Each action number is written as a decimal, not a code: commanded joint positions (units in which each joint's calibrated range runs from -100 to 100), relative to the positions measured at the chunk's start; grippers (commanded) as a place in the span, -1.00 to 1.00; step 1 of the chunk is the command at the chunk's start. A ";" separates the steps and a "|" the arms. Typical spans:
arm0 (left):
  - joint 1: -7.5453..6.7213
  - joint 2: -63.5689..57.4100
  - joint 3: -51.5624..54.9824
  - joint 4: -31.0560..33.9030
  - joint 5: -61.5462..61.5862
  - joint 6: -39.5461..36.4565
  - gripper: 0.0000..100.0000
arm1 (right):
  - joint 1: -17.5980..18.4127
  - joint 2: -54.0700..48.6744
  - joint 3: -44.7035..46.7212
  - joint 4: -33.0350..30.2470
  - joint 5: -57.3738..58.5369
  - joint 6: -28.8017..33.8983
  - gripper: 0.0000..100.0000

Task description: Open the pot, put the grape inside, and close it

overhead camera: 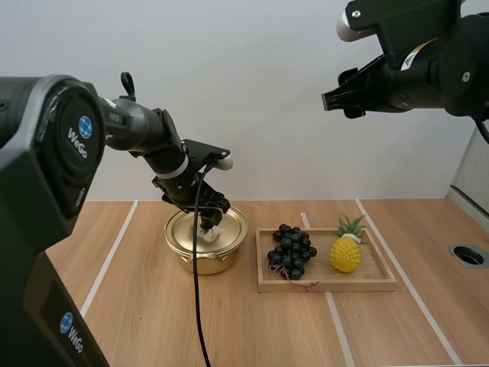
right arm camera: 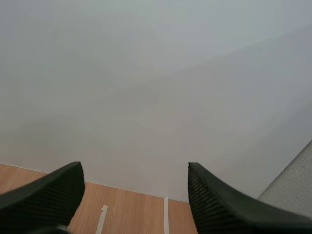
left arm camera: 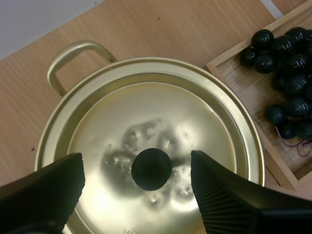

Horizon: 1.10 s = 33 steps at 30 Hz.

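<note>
A golden pot [overhead camera: 206, 241] with its lid [left arm camera: 151, 146] on stands on the table, left of a wooden tray [overhead camera: 367, 280]. My left gripper [overhead camera: 208, 219] hangs open just over the lid, its fingers [left arm camera: 224, 195] standing on either side of the black knob [left arm camera: 151, 168] without touching it. A bunch of dark grapes [overhead camera: 290, 251] lies at the tray's left end, and the grapes [left arm camera: 287, 73] also show beside the pot. My right gripper [overhead camera: 330, 100] is held high above the tray, open, with nothing between its fingers [right arm camera: 214, 200].
A yellow toy pineapple [overhead camera: 346, 246] stands on the tray right of the grapes. White tape lines [overhead camera: 111, 256] cross the wooden table. A round hole [overhead camera: 467, 255] sits in the table at the far right.
</note>
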<state>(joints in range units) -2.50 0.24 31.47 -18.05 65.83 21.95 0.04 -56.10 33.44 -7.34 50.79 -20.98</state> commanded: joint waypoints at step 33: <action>-2.45 1.57 -0.64 3.91 -2.62 -1.23 1.00 | -0.23 -0.28 -0.35 0.24 0.72 -0.27 1.00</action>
<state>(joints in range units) -4.76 1.82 31.47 -13.95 63.05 21.20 0.04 -56.10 33.44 -7.29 51.32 -20.98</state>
